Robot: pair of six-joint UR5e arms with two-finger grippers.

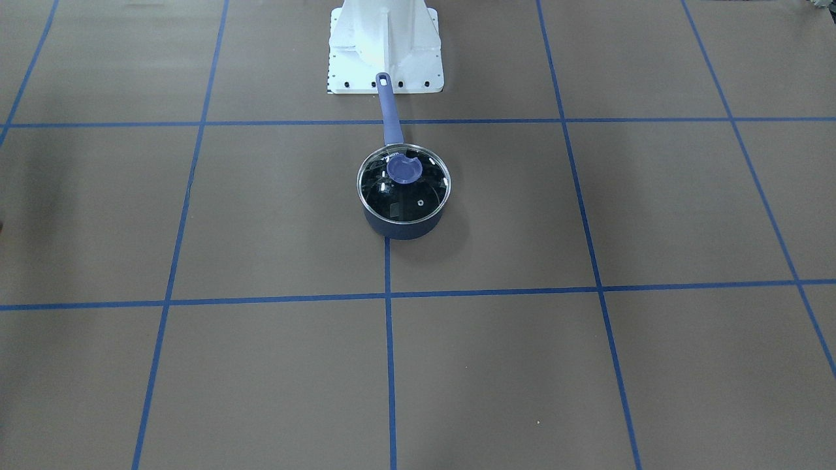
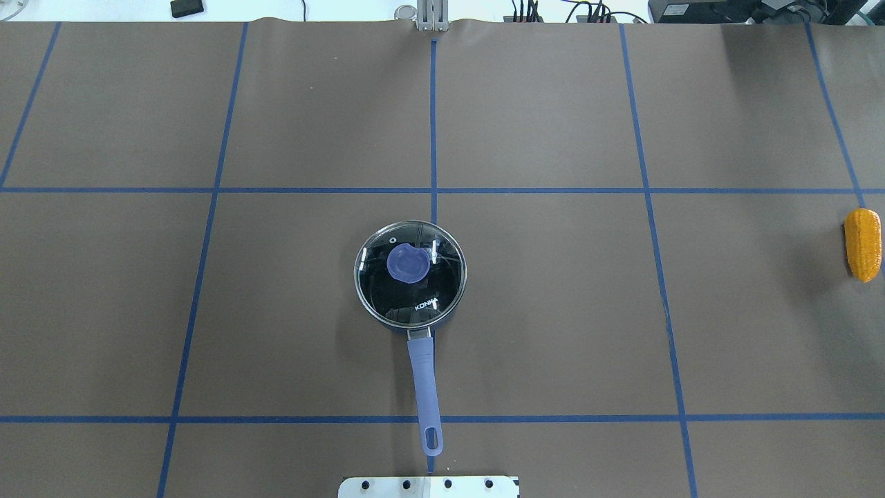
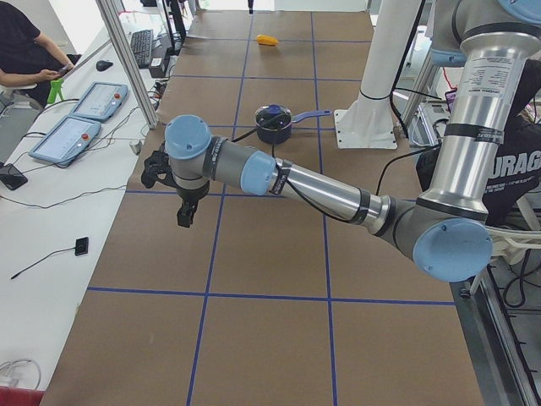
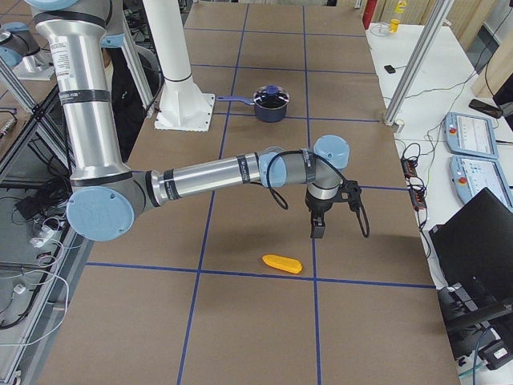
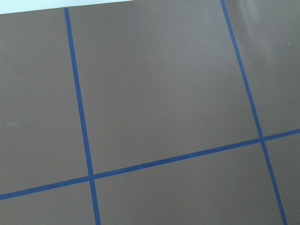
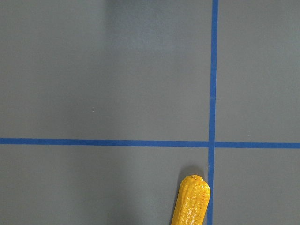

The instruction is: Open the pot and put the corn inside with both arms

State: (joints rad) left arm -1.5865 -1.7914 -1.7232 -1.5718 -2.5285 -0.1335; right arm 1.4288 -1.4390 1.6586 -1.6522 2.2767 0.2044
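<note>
The dark-blue pot (image 1: 401,228) stands at the table's middle, its long handle (image 2: 423,373) pointing at the robot's base. The clear glass lid (image 2: 411,290) with a blue knob (image 2: 406,264) sits on it. The corn (image 2: 863,244) lies far out on the robot's right and shows in the right wrist view (image 6: 191,201). My left gripper (image 3: 183,218) hangs over bare table far left of the pot (image 3: 275,124). My right gripper (image 4: 317,231) hangs just beyond the corn (image 4: 282,263). Only the side views show the grippers, so I cannot tell if they are open or shut.
Blue tape lines divide the brown table. The white base plate (image 2: 429,486) lies just behind the handle's end. A side bench with tablets (image 3: 89,101) and a seated person (image 3: 25,51) runs along the far side.
</note>
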